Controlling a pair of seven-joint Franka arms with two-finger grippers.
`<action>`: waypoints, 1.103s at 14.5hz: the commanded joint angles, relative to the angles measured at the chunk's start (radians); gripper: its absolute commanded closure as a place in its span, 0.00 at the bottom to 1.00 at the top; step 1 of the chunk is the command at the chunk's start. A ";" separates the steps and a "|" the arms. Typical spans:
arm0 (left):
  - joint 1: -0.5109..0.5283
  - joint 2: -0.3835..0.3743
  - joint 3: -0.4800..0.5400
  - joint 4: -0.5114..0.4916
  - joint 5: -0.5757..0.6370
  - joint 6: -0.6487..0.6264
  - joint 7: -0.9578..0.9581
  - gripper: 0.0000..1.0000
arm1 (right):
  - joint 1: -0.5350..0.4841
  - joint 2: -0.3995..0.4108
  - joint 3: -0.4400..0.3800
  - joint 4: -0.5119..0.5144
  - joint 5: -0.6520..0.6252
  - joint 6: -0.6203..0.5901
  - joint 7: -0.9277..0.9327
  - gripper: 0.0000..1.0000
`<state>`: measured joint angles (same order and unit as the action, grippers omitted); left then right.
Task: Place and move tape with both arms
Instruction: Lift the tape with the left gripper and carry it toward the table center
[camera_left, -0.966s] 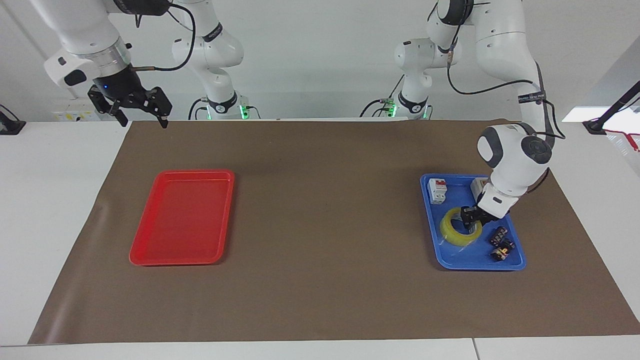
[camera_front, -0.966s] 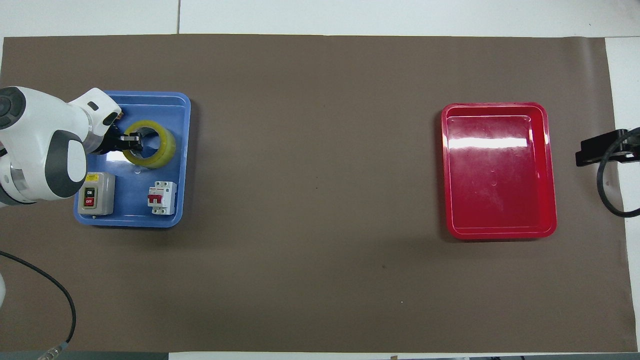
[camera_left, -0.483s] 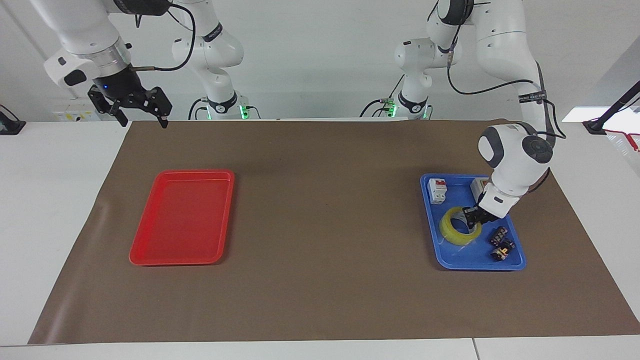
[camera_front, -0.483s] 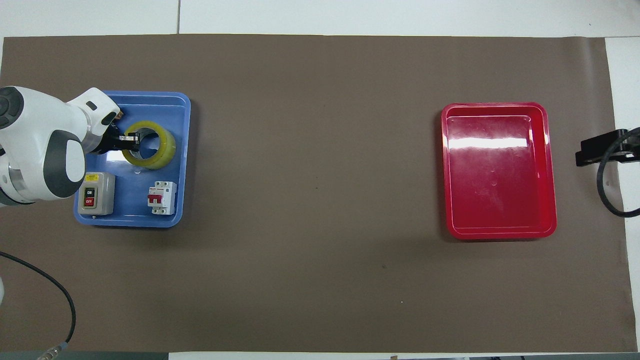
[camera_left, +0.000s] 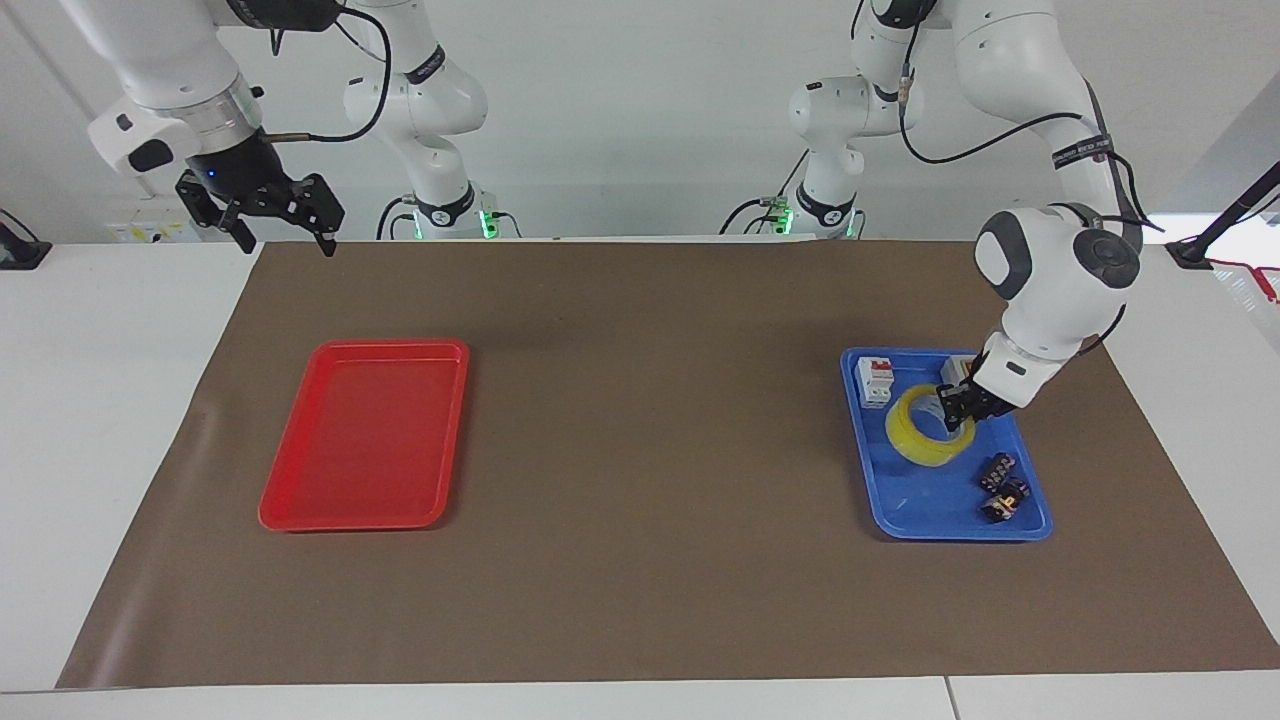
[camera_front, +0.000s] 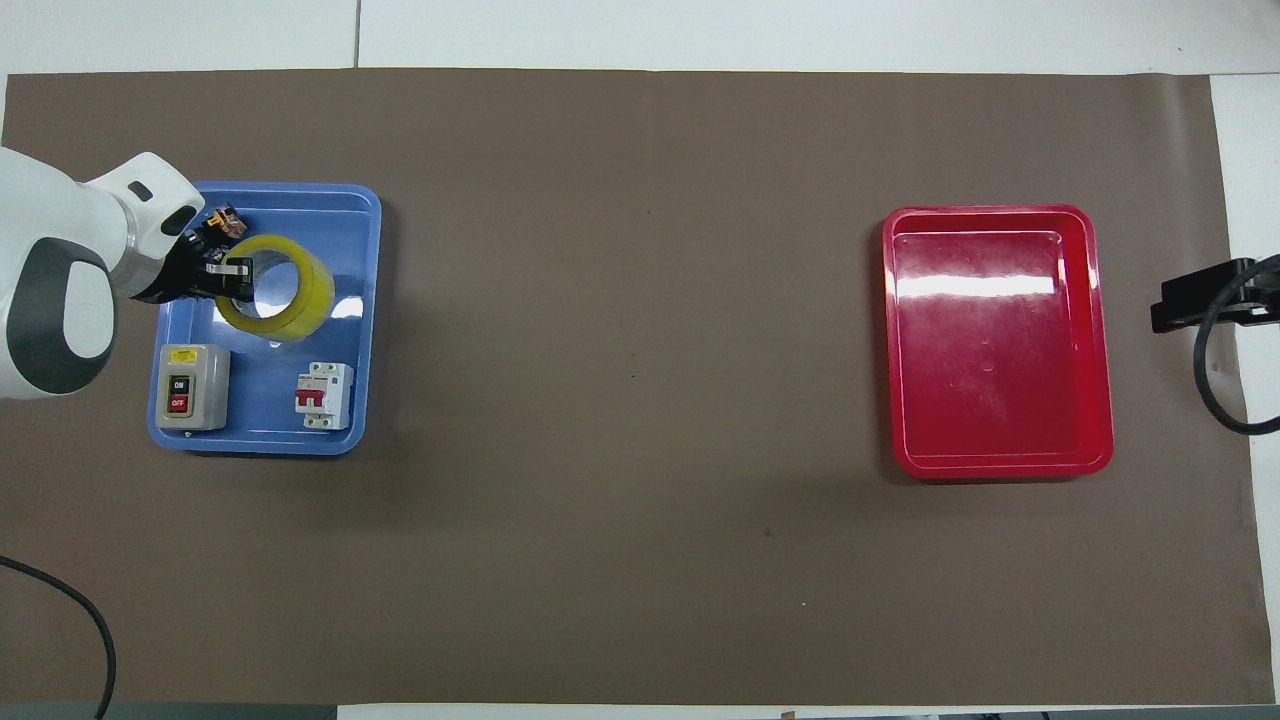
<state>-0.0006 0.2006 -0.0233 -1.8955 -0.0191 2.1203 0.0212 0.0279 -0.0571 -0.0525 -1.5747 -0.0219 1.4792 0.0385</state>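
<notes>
Left gripper (camera_left: 962, 408) was clenched on the wall of the tape (camera_left: 928, 426), one finger inside the ring and one outside, and held the roll tilted over the blue tray (camera_left: 905, 510), apparently clear of its floor. The blue tray lay on the brown mat (camera_left: 640, 450) toward the left arm's end of the tabletop. At the tray's edge nearest the robots sat a grey on/off switch box (camera_front: 192, 385) and a white circuit breaker (camera_front: 323, 394); small black connectors (camera_left: 1003, 487) lay at its corner farthest from the robots.

Right gripper (camera_left: 283, 228) waited with fingers spread wide and empty, raised by the middle of the mat's edge at the right arm's end. The red tray (camera_left: 365, 432) lay toward that end.
</notes>
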 joint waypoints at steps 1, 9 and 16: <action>-0.071 -0.052 0.005 -0.001 0.010 -0.065 -0.087 1.00 | -0.008 -0.012 0.005 -0.013 0.013 0.000 0.015 0.00; -0.425 -0.055 0.002 -0.025 0.063 -0.039 -0.596 1.00 | -0.008 -0.012 0.005 -0.013 0.013 0.000 0.015 0.00; -0.637 0.121 0.002 0.090 0.096 0.076 -0.998 1.00 | -0.008 -0.012 0.005 -0.013 0.011 0.000 0.014 0.00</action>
<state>-0.5956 0.2392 -0.0369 -1.8945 0.0545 2.1845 -0.8835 0.0279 -0.0571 -0.0525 -1.5747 -0.0219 1.4792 0.0385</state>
